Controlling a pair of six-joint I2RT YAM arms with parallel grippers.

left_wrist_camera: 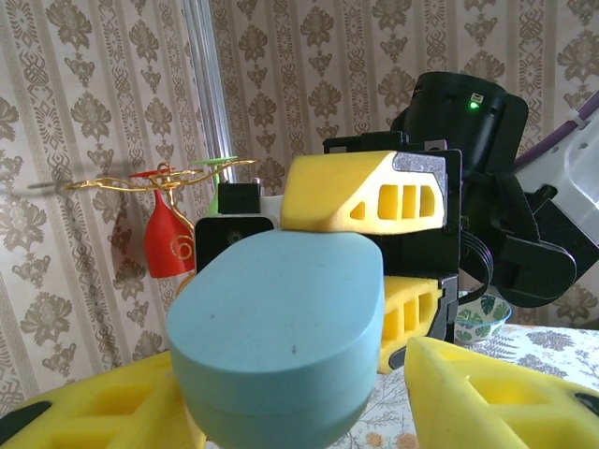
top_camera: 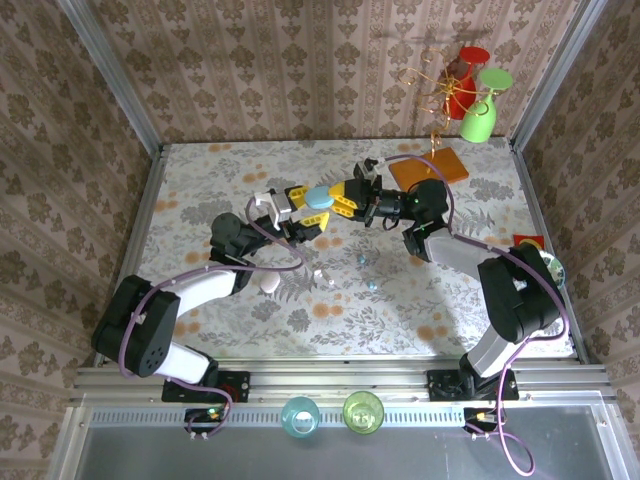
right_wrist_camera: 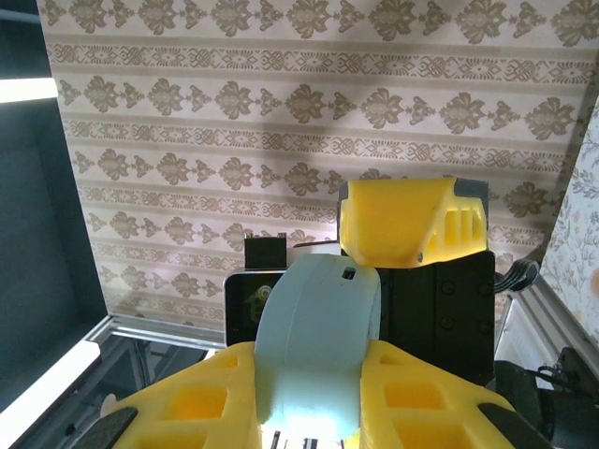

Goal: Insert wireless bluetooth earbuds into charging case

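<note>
A light blue oval charging case (top_camera: 318, 197) hangs above the middle of the table between both grippers. My right gripper (top_camera: 340, 200) is shut on its flat sides, as the right wrist view shows around the case (right_wrist_camera: 318, 346). My left gripper (top_camera: 306, 213) is closed on it from the other side; the case (left_wrist_camera: 281, 337) sits between the left gripper's yellow fingers (left_wrist_camera: 487, 393), and one left finger (right_wrist_camera: 412, 220) lies against its top. The case lid is closed. Tiny earbuds lie on the cloth below: two teal (top_camera: 362, 258) (top_camera: 372, 283) and two white (top_camera: 320, 272).
A white oval case (top_camera: 268, 285) lies by the left forearm. At the back right are an orange pad (top_camera: 430, 170) and a gold rack (top_camera: 440, 70) with red and green glasses. A small bowl (top_camera: 550, 266) sits at the right edge. Two cups (top_camera: 300, 415) stand on the front rail.
</note>
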